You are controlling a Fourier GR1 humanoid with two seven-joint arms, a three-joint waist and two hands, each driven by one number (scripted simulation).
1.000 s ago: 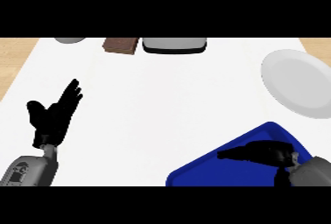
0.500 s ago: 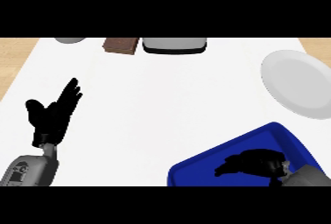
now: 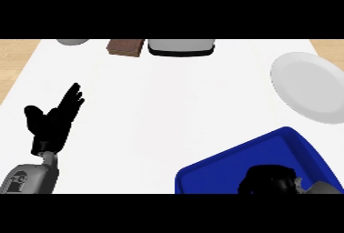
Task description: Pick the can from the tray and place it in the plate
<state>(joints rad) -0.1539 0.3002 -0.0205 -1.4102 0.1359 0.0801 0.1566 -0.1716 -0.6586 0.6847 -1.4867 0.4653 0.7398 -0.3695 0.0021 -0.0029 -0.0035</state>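
Can: not visible anywhere in the head view; by judgement it sits in the blue tray (image 3: 228,166) at lower right of the frame, under the right hand (image 3: 272,179), which covers the spot. Tray tilted on the diagonal, its lower part cut off by the frame's bottom edge.

Right hand: dark mass low inside the tray, fingers appear bunched downward. Whether they are wrapped round the can or merely poised over it cannot be told; nothing of the can shows between them.

Left hand (image 3: 52,119): resting at left of frame on the white counter (image 3: 168,100), fingers straight and spread, holding nothing, well apart from the tray.

Plate (image 3: 310,86): white, upper right of frame, above the tray and apart from it, partly cut by the right edge.

Step in hand, as judged: securing the can inside the tray. To do it well: fingers and thumb should settle on opposite sides of the can's body before any lift; lift straight up until clear of the tray's raised rim, then carry toward the upper right and set the can upright near the plate's middle, not on its edge.

Hard to make out: items along the top edge, namely a brown block (image 3: 125,46), a grey-and-black object (image 3: 181,47), and a pale round thing (image 3: 73,41), all cropped; identity uncertain
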